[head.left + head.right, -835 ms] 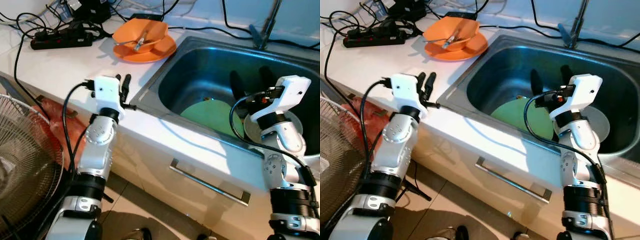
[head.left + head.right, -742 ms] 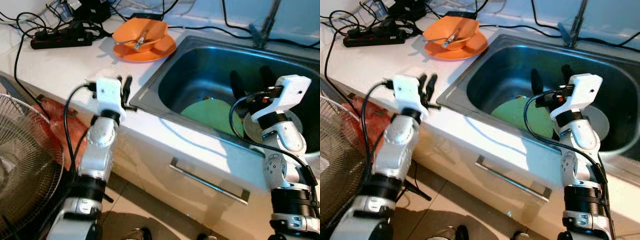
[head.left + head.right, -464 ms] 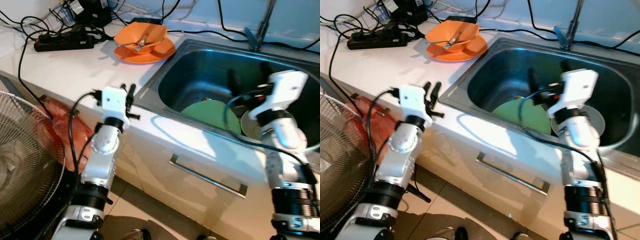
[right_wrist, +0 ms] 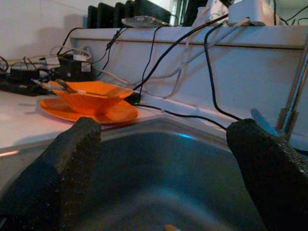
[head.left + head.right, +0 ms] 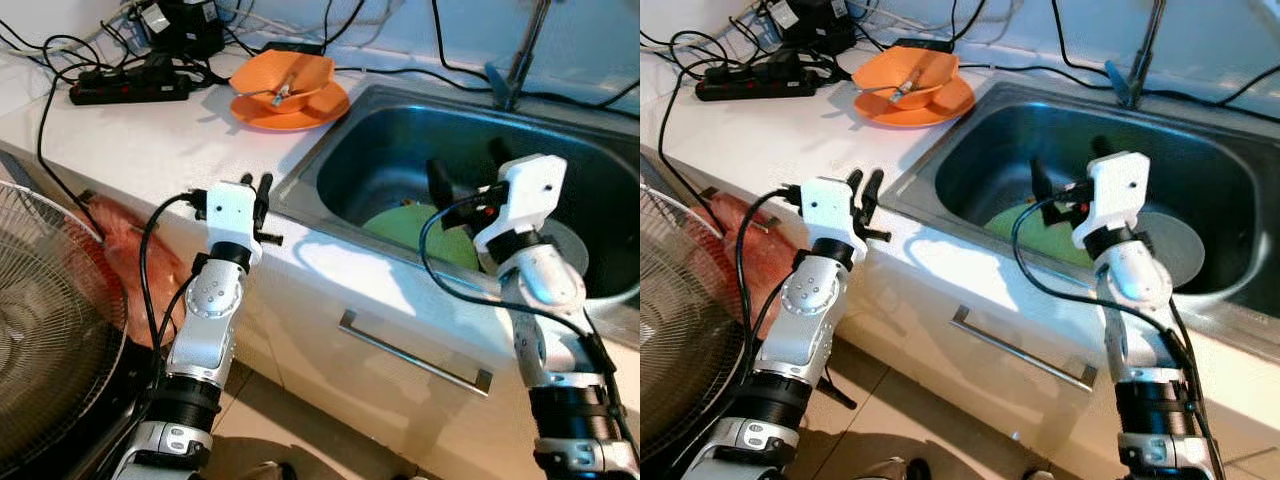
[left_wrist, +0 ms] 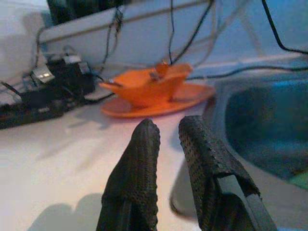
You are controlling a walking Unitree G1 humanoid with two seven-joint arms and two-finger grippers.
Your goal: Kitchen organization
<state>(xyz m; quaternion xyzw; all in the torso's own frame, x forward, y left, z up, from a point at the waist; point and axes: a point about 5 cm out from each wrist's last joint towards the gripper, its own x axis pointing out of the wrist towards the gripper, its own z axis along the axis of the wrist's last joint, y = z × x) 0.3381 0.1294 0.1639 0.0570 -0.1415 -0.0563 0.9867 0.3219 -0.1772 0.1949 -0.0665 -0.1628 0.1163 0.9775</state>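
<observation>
Reaching into the sink (image 5: pixel 350 150), right pincer (image 5: pixel 466 168) is spread above green plate (image 5: pixel 415 222); next, descent is needed. Left pincer (image 5: pixel 262 190), nearly pressed together, is held over the table (image 5: pixel 150 140).

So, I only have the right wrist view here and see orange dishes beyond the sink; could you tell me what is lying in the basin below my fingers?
Observer: A green plate lies in the sink, with a grey plate beside it.
Operator: Thank you. Is the right gripper touching either one?
Observer: No, the right gripper hangs open above the green plate.
Operator: And where is the left arm, please?
Observer: The left gripper is over the white counter by the sink's left rim, fingers close together, holding nothing.
</observation>
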